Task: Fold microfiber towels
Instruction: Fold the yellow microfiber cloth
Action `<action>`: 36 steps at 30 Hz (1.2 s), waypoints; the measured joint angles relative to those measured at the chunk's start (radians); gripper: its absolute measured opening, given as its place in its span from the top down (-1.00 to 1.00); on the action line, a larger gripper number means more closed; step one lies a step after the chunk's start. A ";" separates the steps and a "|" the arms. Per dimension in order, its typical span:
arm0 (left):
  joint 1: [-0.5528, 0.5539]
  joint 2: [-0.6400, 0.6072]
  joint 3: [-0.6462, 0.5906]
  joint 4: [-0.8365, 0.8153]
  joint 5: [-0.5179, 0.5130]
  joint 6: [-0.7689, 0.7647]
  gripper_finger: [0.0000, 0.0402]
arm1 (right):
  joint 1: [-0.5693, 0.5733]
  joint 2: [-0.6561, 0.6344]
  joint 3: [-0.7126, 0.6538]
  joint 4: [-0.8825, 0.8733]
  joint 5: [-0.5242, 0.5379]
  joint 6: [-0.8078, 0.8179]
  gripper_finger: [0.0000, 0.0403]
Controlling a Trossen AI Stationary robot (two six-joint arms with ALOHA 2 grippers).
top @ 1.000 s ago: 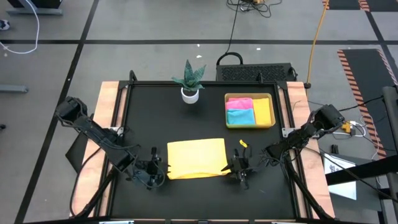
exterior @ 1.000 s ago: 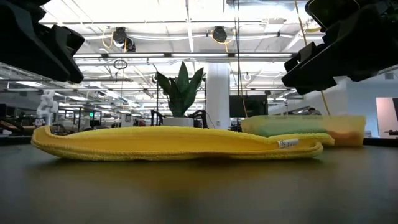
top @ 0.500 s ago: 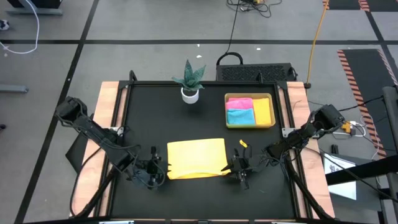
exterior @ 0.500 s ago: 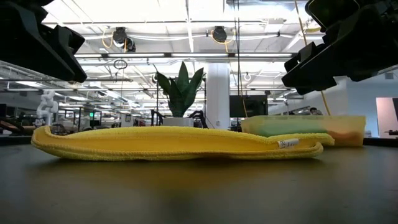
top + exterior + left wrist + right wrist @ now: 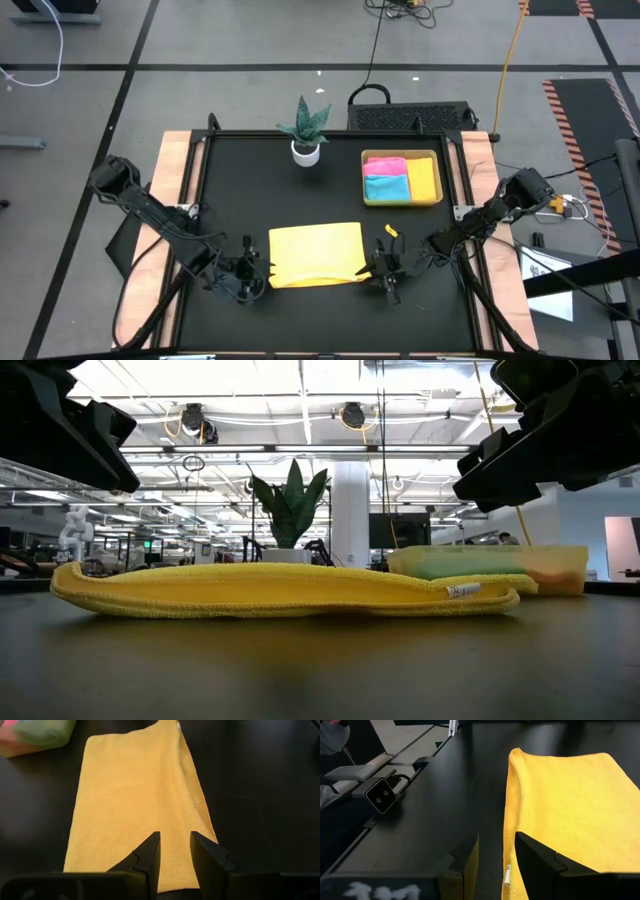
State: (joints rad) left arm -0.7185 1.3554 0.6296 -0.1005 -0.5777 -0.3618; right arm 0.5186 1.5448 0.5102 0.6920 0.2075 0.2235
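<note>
A yellow microfiber towel [image 5: 315, 253] lies folded flat on the black table near its front edge, with a small white tag [image 5: 462, 591] at its right near corner. My left gripper [image 5: 250, 268] hovers open over the towel's left end [image 5: 172, 865]. My right gripper [image 5: 378, 268] hovers open over the towel's right near corner [image 5: 507, 870]. In the low view both hands [image 5: 60, 420] [image 5: 550, 430] hang clear above the cloth. Pink [image 5: 385, 163], light blue [image 5: 386, 187] and yellow [image 5: 423, 178] towels lie folded in the tray.
A yellow-green tray [image 5: 402, 203] stands at the back right of the table. A potted plant [image 5: 305, 130] stands at the back centre. A small camera block [image 5: 381, 795] sits at the table's front edge. Bare black table lies on either side of the towel.
</note>
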 joint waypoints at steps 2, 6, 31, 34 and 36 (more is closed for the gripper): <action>0.000 0.000 0.000 0.000 0.000 0.000 0.47 | 0.000 0.000 0.000 0.000 0.000 0.000 0.41; 0.000 0.000 0.000 0.000 0.000 0.000 0.47 | 0.000 0.000 0.000 0.000 0.000 0.000 0.41; 0.020 0.000 0.000 0.074 -0.106 0.012 0.47 | 0.000 0.000 0.000 0.000 0.000 0.000 0.41; 0.028 0.000 0.000 0.093 -0.106 0.029 0.47 | 0.000 0.000 0.000 0.000 0.000 0.000 0.41; 0.034 0.000 0.000 0.100 -0.106 0.040 0.47 | 0.000 0.000 0.000 0.000 0.000 0.000 0.41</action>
State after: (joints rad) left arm -0.6845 1.3553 0.6296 -0.0008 -0.6842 -0.3221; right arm 0.5186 1.5448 0.5102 0.6922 0.2075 0.2235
